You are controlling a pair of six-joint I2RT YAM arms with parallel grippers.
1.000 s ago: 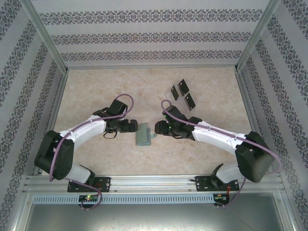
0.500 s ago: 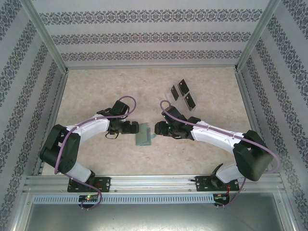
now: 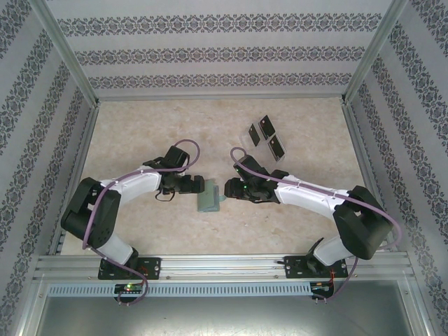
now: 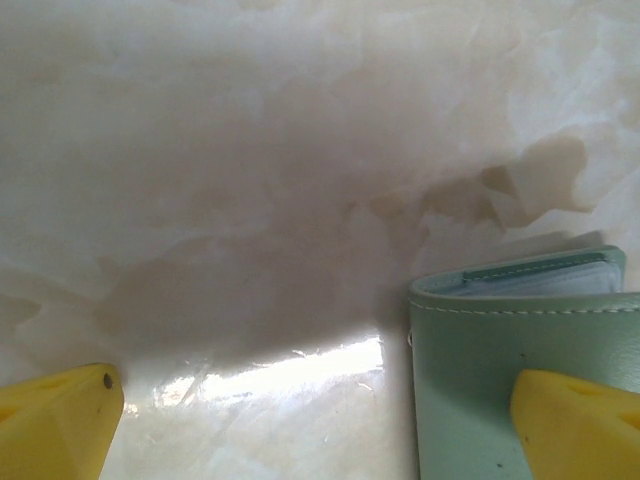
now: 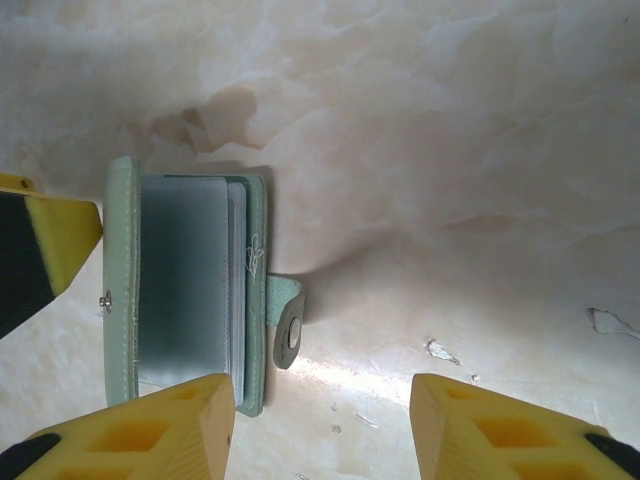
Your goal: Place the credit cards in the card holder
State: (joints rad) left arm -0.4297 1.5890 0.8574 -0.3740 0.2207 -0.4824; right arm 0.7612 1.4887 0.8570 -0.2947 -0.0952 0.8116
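Note:
The grey-green card holder [image 3: 208,198] lies on the marble table between my two grippers. It is partly open, its clear sleeves [image 5: 185,285] showing and its snap tab [image 5: 288,326] sticking out. My left gripper [image 3: 197,186] is open at its left edge, with one yellow finger [image 4: 575,420] over the cover [image 4: 500,380]. Just right of the holder, my right gripper [image 3: 226,189] is half open, its fingers [image 5: 150,430] either side of the tab and touching nothing. Three black credit cards [image 3: 267,126] lie farther back on the right.
Aluminium frame rails [image 3: 75,150] and patterned walls close in the table on three sides. Bare marble [image 3: 140,133] stretches behind the left arm and in front of both grippers [image 3: 231,231].
The left arm's elbow has swung in and its gripper has edged right, closer to the card holder. The right gripper has crept slightly lower. The holder and cards have stayed put.

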